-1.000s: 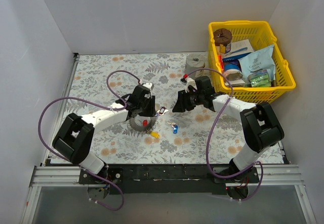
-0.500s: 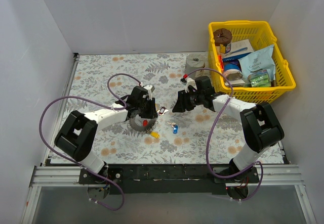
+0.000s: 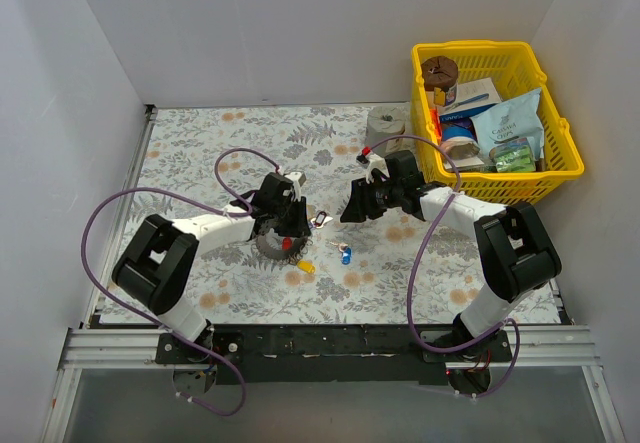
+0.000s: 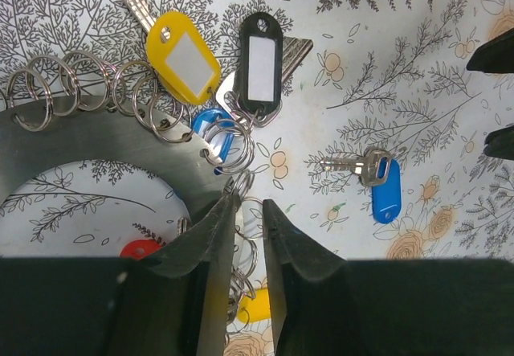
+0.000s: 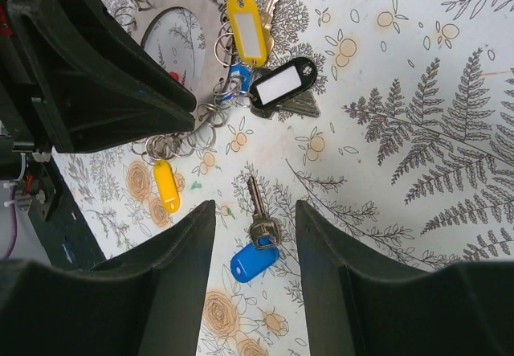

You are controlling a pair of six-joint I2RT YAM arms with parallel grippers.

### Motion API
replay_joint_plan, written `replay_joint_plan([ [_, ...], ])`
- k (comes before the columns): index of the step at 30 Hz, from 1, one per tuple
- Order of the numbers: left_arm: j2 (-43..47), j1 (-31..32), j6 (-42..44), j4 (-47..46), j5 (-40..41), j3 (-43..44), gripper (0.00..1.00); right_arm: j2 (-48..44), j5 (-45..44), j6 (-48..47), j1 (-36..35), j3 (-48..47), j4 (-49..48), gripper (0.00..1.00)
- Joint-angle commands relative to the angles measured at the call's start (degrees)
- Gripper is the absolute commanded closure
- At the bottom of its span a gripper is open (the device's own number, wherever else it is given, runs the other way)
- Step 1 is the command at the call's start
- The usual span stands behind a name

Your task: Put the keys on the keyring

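The keyring is a flat grey disc with a wide hole and several small split rings along its rim; it also shows as the keyring in the top view. A yellow-tagged key, a black-tagged key, a red tag and a second yellow tag hang at its edge. My left gripper stands over the rim, its jaws narrowed onto a split ring there. A loose blue-tagged key lies flat on the cloth. My right gripper hovers part open behind it and off to the side.
A yellow basket full of packets stands at the back right. A grey roll sits beside it, behind my right arm. White walls close the table on three sides. The two grippers are about a hand's width apart.
My left gripper's jaws have narrowed over the keyring's rim and the left arm shifted slightly. The right arm and the blue key have not moved.
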State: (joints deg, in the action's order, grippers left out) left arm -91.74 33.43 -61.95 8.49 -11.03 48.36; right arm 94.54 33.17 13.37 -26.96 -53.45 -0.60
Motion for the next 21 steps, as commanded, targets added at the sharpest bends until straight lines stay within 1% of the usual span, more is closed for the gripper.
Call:
replay_joint_plan([
  [1,-1.15,-0.03,0.34,-1.28,-0.75,-0.9,0.8,-0.41,0.93,-0.36,0.33,0.45,-1.68,0.48],
  [11,-2.56,-0.03,0.43,-1.9,0.39,-0.81,0.84,-0.76,0.93,-0.27,0.33,0.63,-1.68,0.48],
  [17,-1.86,-0.03,0.17,-3.04,0.31,-1.07,0.81,-1.11,0.76,-0.36,0.33,1.07,-1.86,0.48],
  [21,-2.82,-0.03,0.96,-3.66,-0.75,-1.42,0.83,-1.11,0.93,-0.36,0.33,1.16,-2.04,0.48],
])
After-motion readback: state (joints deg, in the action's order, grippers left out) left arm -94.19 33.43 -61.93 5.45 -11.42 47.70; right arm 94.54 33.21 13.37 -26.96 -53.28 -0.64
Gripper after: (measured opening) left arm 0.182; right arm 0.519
